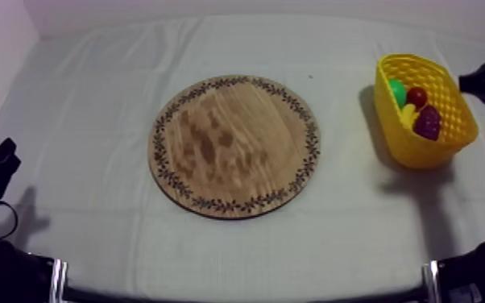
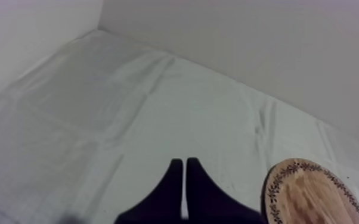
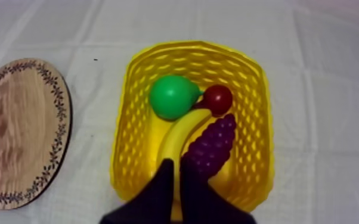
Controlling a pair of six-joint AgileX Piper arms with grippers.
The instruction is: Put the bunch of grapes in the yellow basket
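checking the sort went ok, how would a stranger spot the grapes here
At my right arm's side of the round wooden board with the patterned rim stands a yellow lattice basket. Inside, beside the yellow banana, lies the purple bunch of grapes. It alone is dark and knobbly; the green pear and small red fruit are smooth.

Under the right gripper point(image 3: 176, 162), the near ends of the banana point(image 3: 179, 134) and the bunch of grapes point(image 3: 214, 146) are hidden; the wooden board point(image 3: 15, 131) beside it is cropped.
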